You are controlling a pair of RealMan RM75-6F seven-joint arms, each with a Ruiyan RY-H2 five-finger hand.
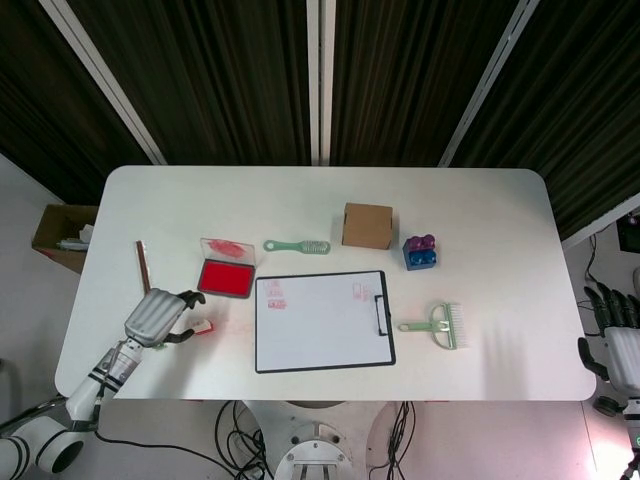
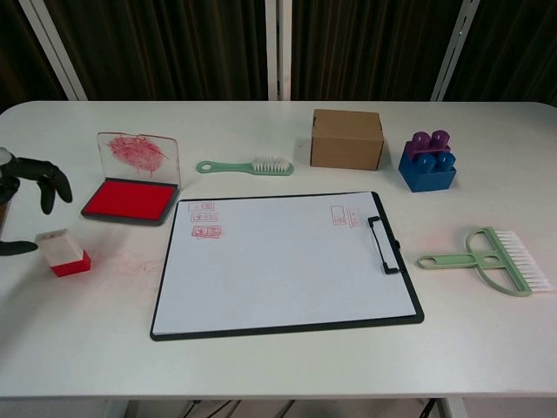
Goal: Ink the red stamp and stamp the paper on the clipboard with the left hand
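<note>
The red stamp (image 1: 203,327) (image 2: 63,252) with its white top stands alone on the table, left of the clipboard (image 1: 322,366) (image 2: 287,329). My left hand (image 1: 155,315) (image 2: 26,187) hovers just left of the stamp with its fingers spread, holding nothing. The open red ink pad (image 1: 225,278) (image 2: 130,200) lies behind the stamp, its lid (image 2: 137,155) raised. The paper (image 2: 287,257) on the clipboard carries red stamp marks at its upper left and near the clip. My right hand (image 1: 615,340) hangs off the table's right edge, fingers apart and empty.
A green brush (image 1: 297,246) (image 2: 245,165), a cardboard box (image 1: 367,225) (image 2: 346,138) and a blue and purple block (image 1: 420,252) (image 2: 426,161) lie behind the clipboard. A green comb brush (image 1: 440,325) (image 2: 487,259) lies to its right. A thin stick (image 1: 144,272) lies at the far left.
</note>
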